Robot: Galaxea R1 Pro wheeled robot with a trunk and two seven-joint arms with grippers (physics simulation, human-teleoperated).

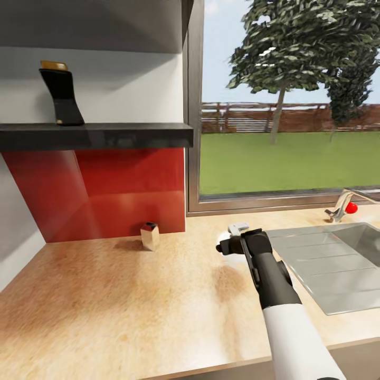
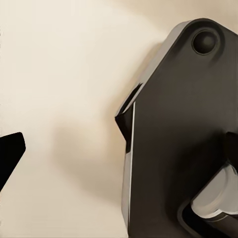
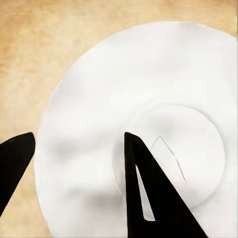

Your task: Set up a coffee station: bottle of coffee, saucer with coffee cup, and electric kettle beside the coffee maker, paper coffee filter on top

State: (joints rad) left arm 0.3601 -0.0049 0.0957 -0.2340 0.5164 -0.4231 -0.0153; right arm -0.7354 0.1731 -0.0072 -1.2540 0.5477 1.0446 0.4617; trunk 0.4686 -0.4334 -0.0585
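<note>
Jaws of right gripper (image 3: 74, 163) spread above saucer (image 3: 134, 99) lying flat on kitchen countertop (image 1: 132, 295).

Small steel coffee maker by red backsplash (image 1: 95, 192), dark wall shelf (image 1: 95, 135), steel sink (image 1: 327, 264), faucet (image 1: 340, 207), window (image 1: 287, 100)

Beige wood-grain countertop (image 1: 121, 295) with white saucer (image 3: 124, 114), small steel coffee maker; dark bottle (image 1: 62, 95) on shelf (image 1: 105, 134).
</note>
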